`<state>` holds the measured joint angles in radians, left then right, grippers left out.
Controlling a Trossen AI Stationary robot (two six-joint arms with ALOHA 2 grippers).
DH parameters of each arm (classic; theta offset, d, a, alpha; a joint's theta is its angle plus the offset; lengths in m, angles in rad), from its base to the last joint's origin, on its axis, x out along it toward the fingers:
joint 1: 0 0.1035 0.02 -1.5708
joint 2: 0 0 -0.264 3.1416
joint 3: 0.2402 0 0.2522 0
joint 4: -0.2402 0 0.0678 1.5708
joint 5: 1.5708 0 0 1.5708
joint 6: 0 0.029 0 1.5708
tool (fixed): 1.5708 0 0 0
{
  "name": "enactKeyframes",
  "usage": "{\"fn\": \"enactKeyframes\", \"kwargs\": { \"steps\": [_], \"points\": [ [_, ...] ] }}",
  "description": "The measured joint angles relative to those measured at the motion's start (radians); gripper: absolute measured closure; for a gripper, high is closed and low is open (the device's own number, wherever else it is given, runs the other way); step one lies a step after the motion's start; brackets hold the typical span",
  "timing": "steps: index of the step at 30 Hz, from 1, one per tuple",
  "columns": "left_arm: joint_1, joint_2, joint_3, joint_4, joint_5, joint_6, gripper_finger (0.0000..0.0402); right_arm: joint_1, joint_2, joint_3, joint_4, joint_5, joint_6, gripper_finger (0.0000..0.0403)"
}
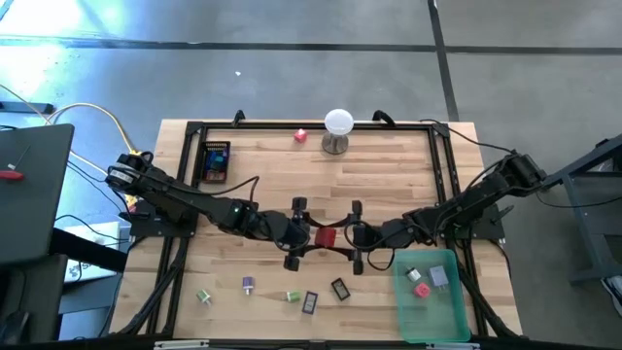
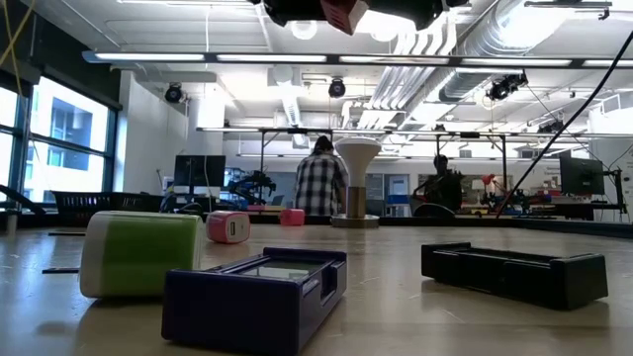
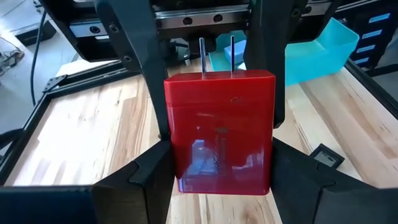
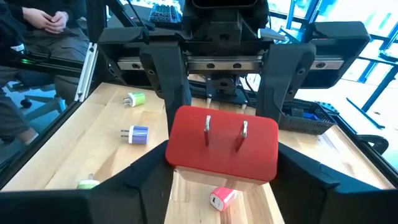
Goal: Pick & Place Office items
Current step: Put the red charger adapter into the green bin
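Both arms are meeting mid-bench over the red block [image 1: 327, 236], a 2-pronged plug-like piece held in the air. The left gripper [image 3: 219, 168] is clenching it at the sides; the right gripper [image 4: 222, 163] jaws are flanking it, seemingly closing on it too. Judged step: a handover. Next, the left must release, then the right must carry it to the teal tray [image 1: 457, 321]. The high view is showing the tray's contents; the right wrist view is showing a pink piece [image 4: 221, 198] beneath.

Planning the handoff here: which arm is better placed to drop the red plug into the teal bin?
Right. The right gripper meets the red plug mid-table, and the teal bin sits beside that arm.
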<state>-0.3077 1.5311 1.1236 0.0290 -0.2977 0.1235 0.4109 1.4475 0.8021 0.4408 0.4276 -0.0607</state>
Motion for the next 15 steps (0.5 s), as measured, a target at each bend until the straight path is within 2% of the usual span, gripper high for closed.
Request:
{"fn": "enactKeyframes", "kwargs": {
  "steps": [8,15],
  "points": [
    [0.0,0.0,0.0,-0.004,0.001,-0.023,0.0198,0.0,0.0,0.0,0.0,-0.003,0.006,0.0196],
    [0.0,0.001,0.0,-0.008,0.014,-0.03,0.0145,0.0,-0.001,0.0,-0.012,-0.019,0.011,0.0198]
  ]
}}
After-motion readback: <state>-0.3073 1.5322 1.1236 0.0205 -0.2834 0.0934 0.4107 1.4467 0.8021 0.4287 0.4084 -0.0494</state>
